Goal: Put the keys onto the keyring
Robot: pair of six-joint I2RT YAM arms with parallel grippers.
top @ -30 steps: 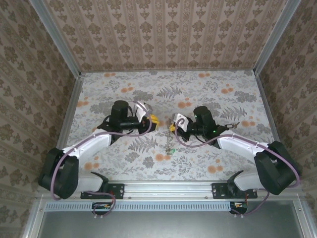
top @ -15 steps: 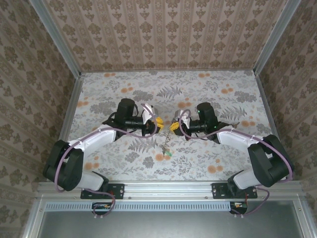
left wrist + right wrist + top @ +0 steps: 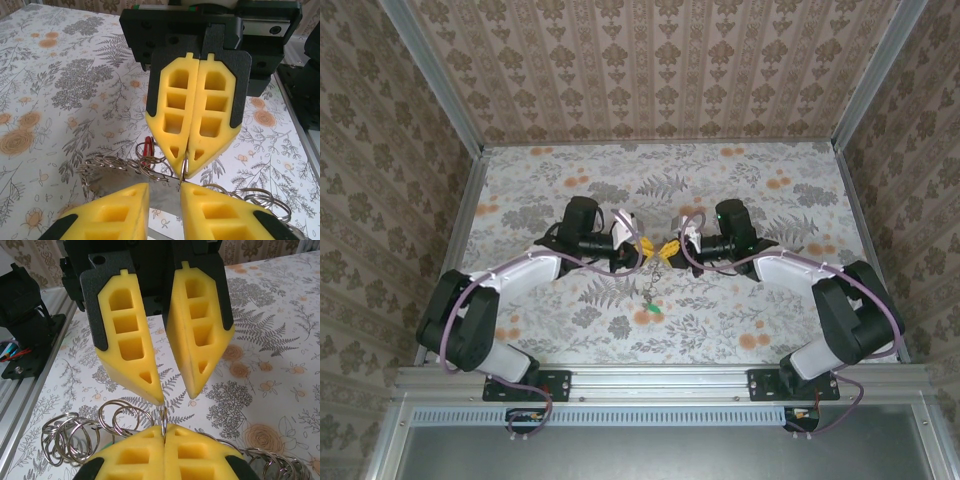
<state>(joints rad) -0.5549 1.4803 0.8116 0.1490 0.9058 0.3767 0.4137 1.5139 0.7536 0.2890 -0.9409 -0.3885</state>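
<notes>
Both arms meet over the middle of the bench, tips nose to nose.

Right end effector: yellow pads pressed flat together and clamped on a thin pale wire. That wire looks like the keyring. It sticks up out of the seam between the pads in the right wrist view. In the left wrist view it shows at the very tip of the closed pair.

Left end effector: directly facing the right end effector, almost touching it. Its fingers are parted by a narrow gap and grip nothing. From the right wrist camera its two pads stand apart just beyond the pinched wire. Something grey and blurred lies in that gap; can't tell what it is.

A bunch of small rings is linked in a string and hangs below the right end effector. In the top view the string trails toward the near edge.

Red key: among the rings, just below and beside the right end effector's tip.

Green key: at the low end of the dangling string, below the right end effector and toward the near rail. Can't tell whether it touches the bench.
</notes>
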